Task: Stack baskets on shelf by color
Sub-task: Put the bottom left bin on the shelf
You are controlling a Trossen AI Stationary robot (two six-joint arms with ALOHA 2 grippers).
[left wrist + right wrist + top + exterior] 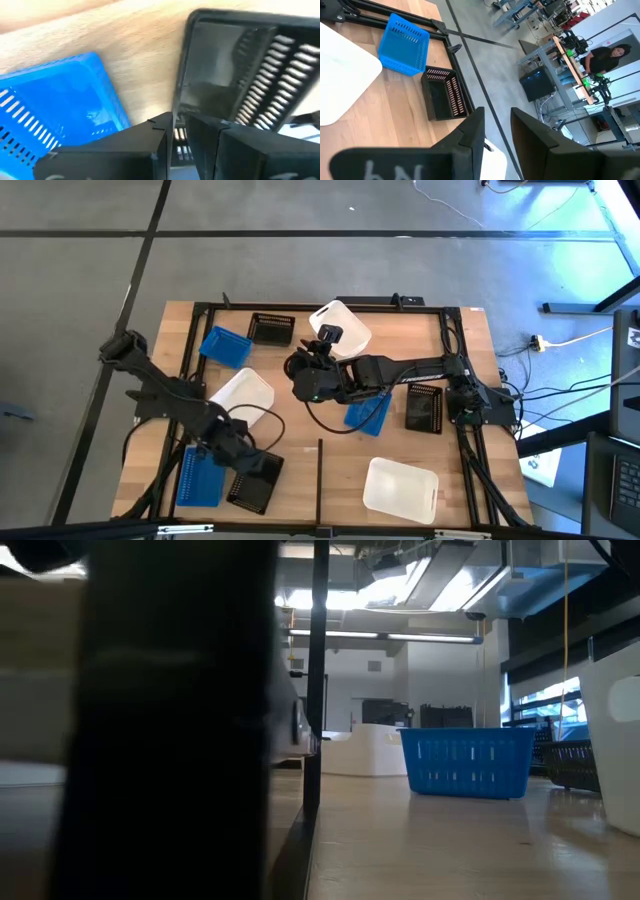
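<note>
The wooden shelf (pixel 300 430) with black rails carries several baskets. Along the near-left edge a blue basket (pixel 200 476) lies beside a black basket (pixel 255 482), and my left gripper (pixel 245 463) is above that black one (pixel 240 65). My right gripper (pixel 328 337) reaches from the right toward a tilted white basket (pixel 345 320) at the far edge. Its fingers are open (pixel 497 112), and a bit of white shows low between them. Other baskets rest on their bases: blue (pixel 225 345), black (pixel 270 329), white (pixel 242 395), blue (pixel 368 412), black (pixel 424 406), white (pixel 400 485). My left gripper hangs nearly shut above the black basket's rim, not gripping its wall. Its own fingers hide the lower part of the wall. As for my right gripper, I cannot tell whether it touches the white basket's near rim.
A black centre rail (pixel 319 475) runs from the near edge toward the middle of the shelf. In the low view a wide dark shape (pixel 170 720) fills the left side. Cables lie right of the shelf (pixel 560 390). A person (pixel 607 57) sits far off in the room.
</note>
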